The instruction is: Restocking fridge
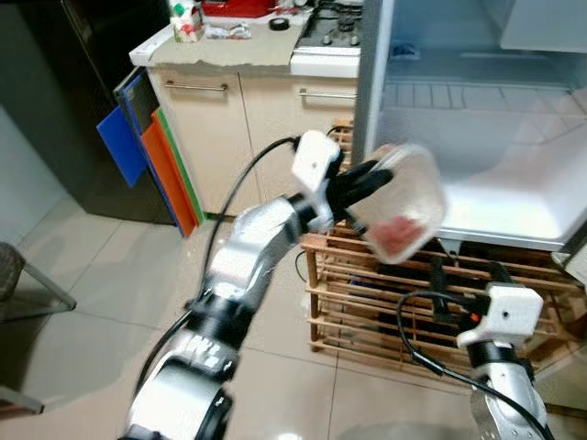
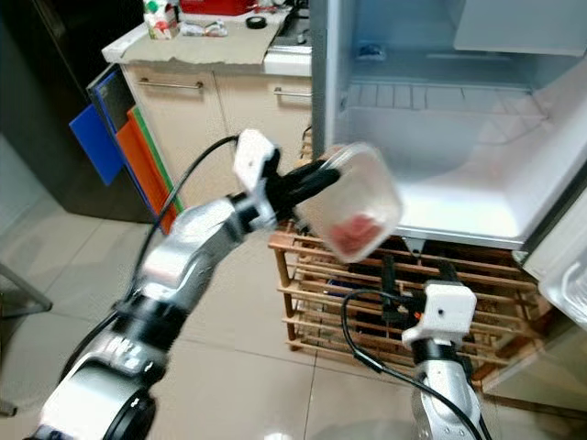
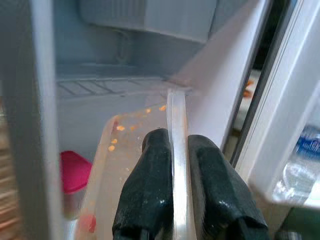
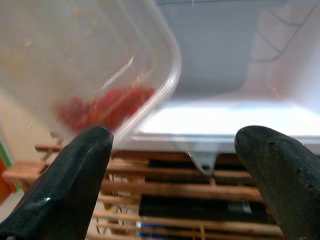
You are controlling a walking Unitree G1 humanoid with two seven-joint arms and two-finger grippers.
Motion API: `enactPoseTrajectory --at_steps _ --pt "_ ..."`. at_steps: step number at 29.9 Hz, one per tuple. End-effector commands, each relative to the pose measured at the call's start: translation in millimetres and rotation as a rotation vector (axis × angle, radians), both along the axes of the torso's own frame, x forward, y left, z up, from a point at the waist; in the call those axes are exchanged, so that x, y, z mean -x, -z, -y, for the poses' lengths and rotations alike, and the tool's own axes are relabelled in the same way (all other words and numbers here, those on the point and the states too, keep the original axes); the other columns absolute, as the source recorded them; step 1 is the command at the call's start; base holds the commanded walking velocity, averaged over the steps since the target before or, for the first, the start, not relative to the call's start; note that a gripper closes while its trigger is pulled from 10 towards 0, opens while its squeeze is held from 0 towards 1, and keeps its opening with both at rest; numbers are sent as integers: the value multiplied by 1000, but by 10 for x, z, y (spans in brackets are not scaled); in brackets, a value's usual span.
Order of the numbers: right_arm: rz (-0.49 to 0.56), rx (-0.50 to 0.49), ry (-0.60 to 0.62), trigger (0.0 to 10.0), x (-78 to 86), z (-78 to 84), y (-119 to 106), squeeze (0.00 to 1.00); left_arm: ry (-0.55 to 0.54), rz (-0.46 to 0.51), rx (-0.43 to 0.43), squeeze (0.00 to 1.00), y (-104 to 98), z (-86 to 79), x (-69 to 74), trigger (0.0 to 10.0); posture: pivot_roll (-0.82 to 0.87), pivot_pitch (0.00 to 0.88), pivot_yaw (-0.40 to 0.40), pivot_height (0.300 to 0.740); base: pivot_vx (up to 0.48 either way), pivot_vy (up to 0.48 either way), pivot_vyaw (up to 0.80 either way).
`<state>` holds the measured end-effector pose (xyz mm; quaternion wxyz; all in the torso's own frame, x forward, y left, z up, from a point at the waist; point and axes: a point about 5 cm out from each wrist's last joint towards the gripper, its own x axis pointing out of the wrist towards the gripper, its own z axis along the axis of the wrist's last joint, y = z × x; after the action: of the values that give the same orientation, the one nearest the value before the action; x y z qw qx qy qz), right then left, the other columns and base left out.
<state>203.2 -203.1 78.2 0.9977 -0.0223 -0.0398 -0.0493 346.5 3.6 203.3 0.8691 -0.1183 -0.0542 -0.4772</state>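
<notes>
The left gripper [image 3: 172, 175] is pinched shut on the rim of a clear tub [image 1: 404, 215], one finger on each side of the thin wall, and carries it tilted in the air just in front of the open fridge [image 1: 495, 137], near the fridge's left edge and above its lower shelf. Red food [image 1: 396, 234] has slid into the low corner of the tub (a few orange crumbs cling to the inside wall). The right gripper [image 4: 172, 175] hangs lower, below the tub and in front of the wooden rack [image 1: 367, 302] that stands under the fridge; its fingers are spread wide and hold nothing. Inside the fridge the left wrist view shows a wire shelf and something pink low down, too blurred to name. To the left of the fridge runs a counter [image 1: 229, 50] with a carton on it. The risk, as I judge it, lies in that thin-edge hold: the tub could pivot or slip between the fingers if the arm jerks, and its far corner could knock the fridge's side wall on the way in, spilling the food or dropping the tub onto the rack.
</notes>
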Motion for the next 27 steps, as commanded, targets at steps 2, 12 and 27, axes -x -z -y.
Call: enactPoseTrajectory --at_steps 2,12,27 --pt "1 2 6 10000 42 2 -32 0 -17 -26 40 0 -18 22 -40 10000 -177 112 74 740 0 0 0" --pt "-63 15 -4 10000 356 -69 -11 0 73 -78 171 0 -320 635 -20 10000 -252 183 71 740 0 0 0" --pt "-13 -15 69 10000 225 -113 -76 0 82 186 -35 0 -123 -75 155 10000 -143 133 97 740 0 0 0"
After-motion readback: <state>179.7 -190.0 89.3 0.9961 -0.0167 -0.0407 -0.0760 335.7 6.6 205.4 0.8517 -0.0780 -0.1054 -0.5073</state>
